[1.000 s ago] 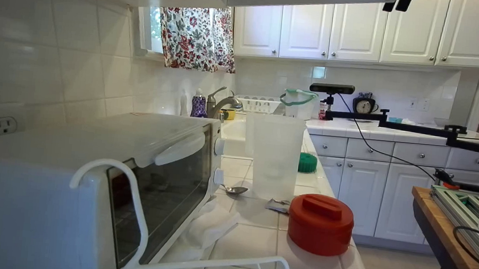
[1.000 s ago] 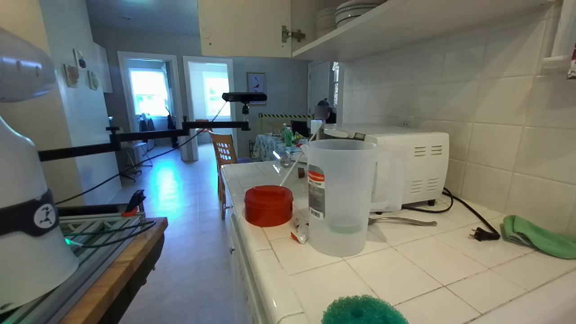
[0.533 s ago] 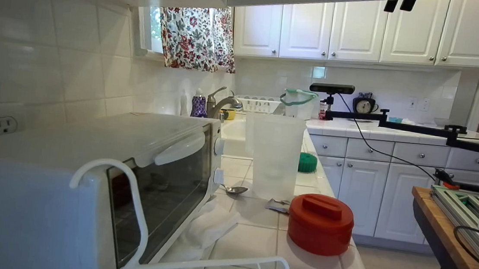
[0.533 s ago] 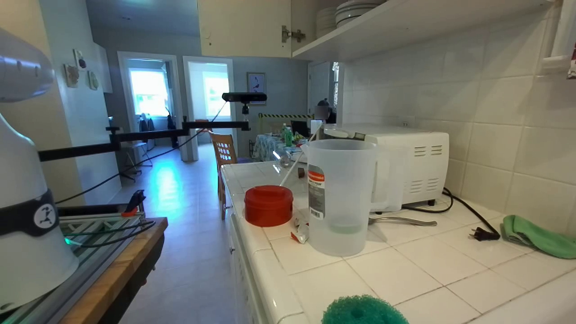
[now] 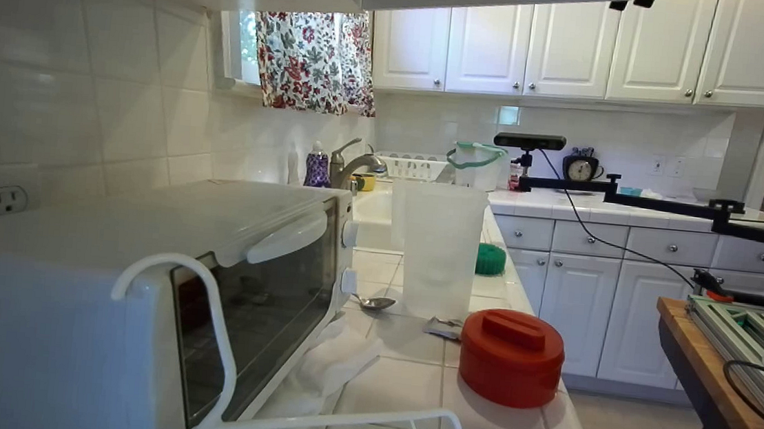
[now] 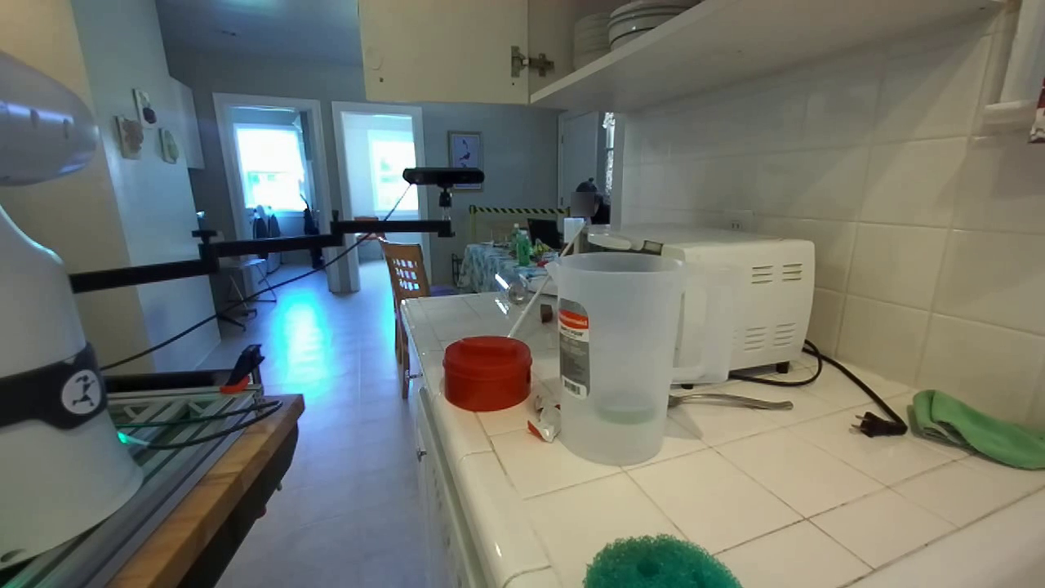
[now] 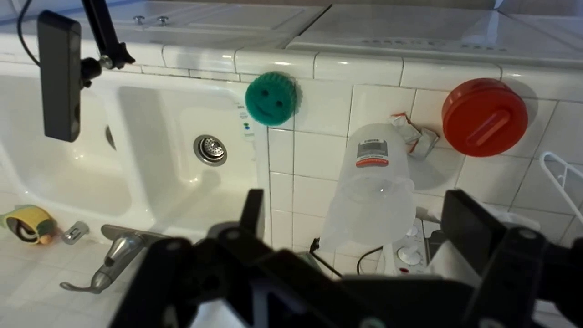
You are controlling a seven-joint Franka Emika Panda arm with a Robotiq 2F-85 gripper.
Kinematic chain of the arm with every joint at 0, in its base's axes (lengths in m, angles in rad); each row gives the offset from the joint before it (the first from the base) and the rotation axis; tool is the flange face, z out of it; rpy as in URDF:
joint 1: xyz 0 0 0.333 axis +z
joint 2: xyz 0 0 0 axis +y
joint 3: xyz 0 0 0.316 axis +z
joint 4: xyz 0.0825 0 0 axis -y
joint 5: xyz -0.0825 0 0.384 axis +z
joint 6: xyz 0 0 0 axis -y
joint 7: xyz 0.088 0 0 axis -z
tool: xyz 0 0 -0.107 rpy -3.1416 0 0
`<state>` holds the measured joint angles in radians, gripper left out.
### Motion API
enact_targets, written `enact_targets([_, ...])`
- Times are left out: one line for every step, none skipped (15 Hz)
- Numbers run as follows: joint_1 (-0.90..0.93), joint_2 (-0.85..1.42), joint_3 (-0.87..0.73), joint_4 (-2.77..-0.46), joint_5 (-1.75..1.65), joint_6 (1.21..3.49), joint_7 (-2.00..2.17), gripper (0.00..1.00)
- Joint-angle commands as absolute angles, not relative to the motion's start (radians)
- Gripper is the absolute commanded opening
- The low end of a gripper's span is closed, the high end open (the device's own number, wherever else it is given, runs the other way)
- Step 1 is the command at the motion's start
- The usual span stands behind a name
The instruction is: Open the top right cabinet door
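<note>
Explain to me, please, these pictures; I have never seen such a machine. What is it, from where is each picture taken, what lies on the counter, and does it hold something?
The machine is a white robot arm. Two views are taken from places outside it, looking along the counter; the wrist view is taken from the arm, looking down on counter and sink. On the counter are a white countertop oven, a translucent pitcher, a red lidded container and a spoon, among other things. The end effector is open and holds nothing: in the wrist view the pitcher shows between its fingers, but both exterior views show it standing on the counter.
</note>
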<state>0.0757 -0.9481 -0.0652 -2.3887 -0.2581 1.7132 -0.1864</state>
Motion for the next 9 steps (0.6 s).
enact_targets([0.066,-0.951,-0.062,-2.386,-0.252,1.717,-0.192,1.0])
enact_targets([0.066,-0.953,-0.064,-2.386,-0.252,1.718,-0.192,1.0])
enact_targets([0.066,-0.954,-0.064,-2.386,-0.252,1.718,-0.192,1.0])
enact_targets([0.066,-0.954,-0.064,-2.386,-0.252,1.719,-0.192,1.0])
enact_targets([0.066,-0.954,-0.064,-2.386,-0.252,1.719,-0.192,1.0])
enact_targets([0.068,-0.953,-0.057,-2.386,-0.251,1.713,-0.193,1.0])
enact_targets([0.066,-0.954,-0.044,-2.389,-0.25,1.7,-0.18,1.0])
enact_targets([0.065,-0.958,-0.029,-2.396,-0.253,1.69,-0.17,1.0])
enact_targets([0.064,-0.965,-0.014,-2.405,-0.253,1.68,-0.158,1.0])
